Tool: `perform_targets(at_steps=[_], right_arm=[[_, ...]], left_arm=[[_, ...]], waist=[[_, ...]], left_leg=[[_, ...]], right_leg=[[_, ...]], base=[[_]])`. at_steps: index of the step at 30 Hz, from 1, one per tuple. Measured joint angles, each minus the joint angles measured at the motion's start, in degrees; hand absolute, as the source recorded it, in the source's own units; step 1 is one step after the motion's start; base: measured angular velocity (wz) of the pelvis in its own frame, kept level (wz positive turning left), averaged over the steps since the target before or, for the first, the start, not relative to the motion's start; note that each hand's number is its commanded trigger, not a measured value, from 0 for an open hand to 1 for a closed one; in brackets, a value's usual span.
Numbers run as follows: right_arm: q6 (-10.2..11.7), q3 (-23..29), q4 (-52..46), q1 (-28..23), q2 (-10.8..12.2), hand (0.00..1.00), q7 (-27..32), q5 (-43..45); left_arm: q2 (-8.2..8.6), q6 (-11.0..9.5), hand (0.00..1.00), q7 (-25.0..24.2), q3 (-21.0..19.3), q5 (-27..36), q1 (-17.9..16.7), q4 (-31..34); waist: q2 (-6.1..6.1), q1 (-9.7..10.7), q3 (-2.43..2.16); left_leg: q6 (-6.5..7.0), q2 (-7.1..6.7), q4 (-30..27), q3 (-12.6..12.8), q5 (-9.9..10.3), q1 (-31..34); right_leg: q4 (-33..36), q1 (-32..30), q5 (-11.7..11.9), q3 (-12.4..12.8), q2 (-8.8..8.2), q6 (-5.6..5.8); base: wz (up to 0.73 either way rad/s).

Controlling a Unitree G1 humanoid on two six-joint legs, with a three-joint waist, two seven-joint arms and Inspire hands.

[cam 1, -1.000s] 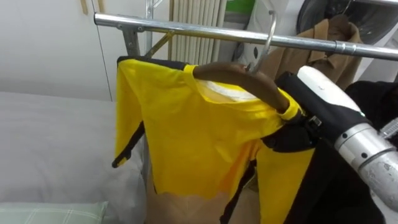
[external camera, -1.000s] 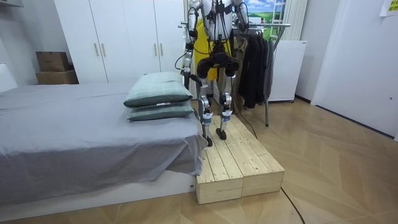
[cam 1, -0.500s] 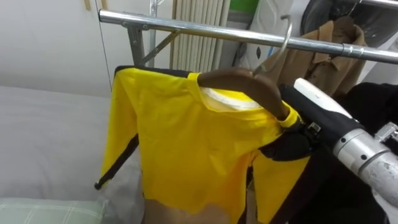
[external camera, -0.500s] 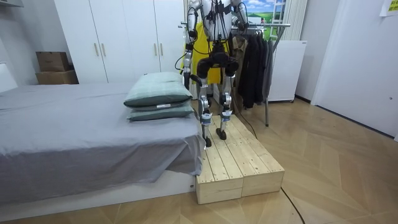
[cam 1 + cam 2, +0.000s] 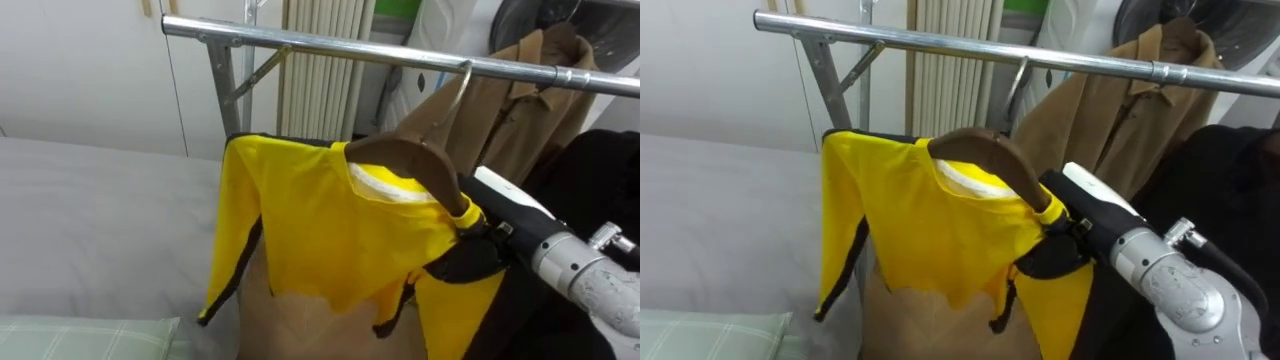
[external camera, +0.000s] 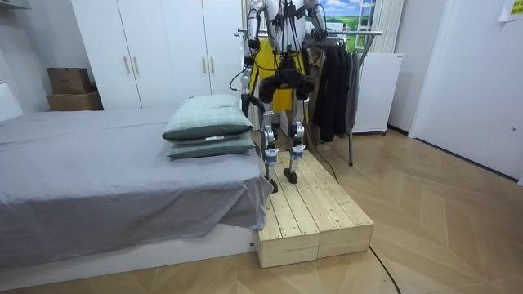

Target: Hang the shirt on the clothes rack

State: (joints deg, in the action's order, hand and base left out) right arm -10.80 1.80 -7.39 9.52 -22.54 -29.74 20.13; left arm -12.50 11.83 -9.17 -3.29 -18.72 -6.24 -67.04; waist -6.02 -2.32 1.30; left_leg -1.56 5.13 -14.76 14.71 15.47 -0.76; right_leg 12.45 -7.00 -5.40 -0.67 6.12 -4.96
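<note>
A yellow shirt with black trim [image 5: 330,240] hangs on a brown wooden hanger [image 5: 410,160]. The hanger's metal hook [image 5: 458,88] reaches up to the steel rail [image 5: 330,45] of the clothes rack and sits at it. My right hand [image 5: 468,258] comes in from the right, black fingers curled round the hanger's right end under the shirt's shoulder. In the room view I stand on a wooden platform [image 6: 315,216] facing the rack, and my left hand [image 6: 243,93] hangs at my side.
A tan coat [image 5: 510,120] and dark clothes [image 5: 600,170] hang on the rail to the right of the shirt. A grey bed [image 5: 90,230] with a green pillow [image 5: 80,340] lies at the left. A white radiator [image 5: 320,90] stands behind the rack.
The hanger has gone a little right and down, so its hook, earlier standing above the rail, now sits at it. The shirt's left sleeve has swung.
</note>
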Motion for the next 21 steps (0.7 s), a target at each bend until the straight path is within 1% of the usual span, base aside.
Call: perform_targets(at_steps=[5, 7, 10, 13, 15, 17, 21], right_arm=[[0.0, 0.01, 1.74, 0.0, 0.0, 1.0, 0.2, 0.05], [0.0, 0.01, 2.28, 0.0, 0.0, 1.0, 0.2, 0.06], [-0.01, 0.01, 2.41, 0.0, 0.0, 1.0, 0.2, 0.06], [-0.01, 0.01, 2.41, 0.0, 0.0, 1.0, 0.21, 0.05], [-0.01, 0.01, 2.42, 0.0, 0.0, 1.0, 0.22, 0.06], [0.0, 0.03, 2.42, 0.0, -0.01, 1.0, 0.48, 0.05], [0.0, 0.03, 2.39, 0.0, -0.01, 1.0, 1.49, 0.06]], left_arm=[[0.13, -0.31, 0.0, -0.06, 0.0, 0.0, -0.05, 0.68], [0.18, -0.43, 0.0, -0.08, 0.0, -0.11, -0.05, 0.68], [0.22, -0.53, 0.0, -0.37, 0.0, -0.31, -0.05, 0.68], [0.24, -0.59, 0.0, -0.51, 0.0, -1.01, -0.06, 0.68], [0.27, -0.59, 0.0, -0.52, -0.01, -1.25, -0.16, 0.67], [0.28, -0.63, 0.0, -0.52, 0.0, -1.25, -0.3, 0.68], [0.26, -0.9, 0.0, -0.52, 0.01, -1.27, -0.38, 0.68]], waist=[[0.2, -0.06, -0.04], [0.27, -0.07, -0.12], [0.41, -0.05, -0.35], [0.41, -0.07, -0.71], [0.45, -0.06, -0.74], [0.41, -0.07, -1.03], [0.27, 0.1, -1.13]], left_leg=[[0.0, 0.01, 0.0, 0.01, 0.0, 0.06], [-0.01, 0.01, 0.0, 0.0, 0.0, 0.03], [-0.01, 0.01, 0.0, 0.0, 0.0, -0.02], [-0.01, 0.02, 0.0, -0.01, 0.0, -0.15], [-0.01, 0.03, 0.02, -0.04, 0.0, -0.98], [-0.01, 0.02, 0.0, -0.02, -0.01, -1.09], [0.02, -0.09, -0.09, -0.06, -0.13, -1.09]], right_leg=[[-0.05, -0.06, 0.0, -0.01, 0.02, 0.0], [-0.05, 0.0, 0.0, -0.3, 0.02, 0.0], [0.03, 0.07, 0.0, -0.43, -0.02, 0.0], [0.14, 0.14, 0.0, -0.44, -0.02, -0.01], [0.08, 0.98, 0.0, -0.45, -0.01, 0.0], [0.13, 1.05, 0.0, -0.39, -0.01, 0.0], [0.21, 1.04, 0.0, -0.23, -0.12, -0.01]], base=[[0.0], [0.0], [0.0], [0.0], [0.0], [0.0], [0.0]])
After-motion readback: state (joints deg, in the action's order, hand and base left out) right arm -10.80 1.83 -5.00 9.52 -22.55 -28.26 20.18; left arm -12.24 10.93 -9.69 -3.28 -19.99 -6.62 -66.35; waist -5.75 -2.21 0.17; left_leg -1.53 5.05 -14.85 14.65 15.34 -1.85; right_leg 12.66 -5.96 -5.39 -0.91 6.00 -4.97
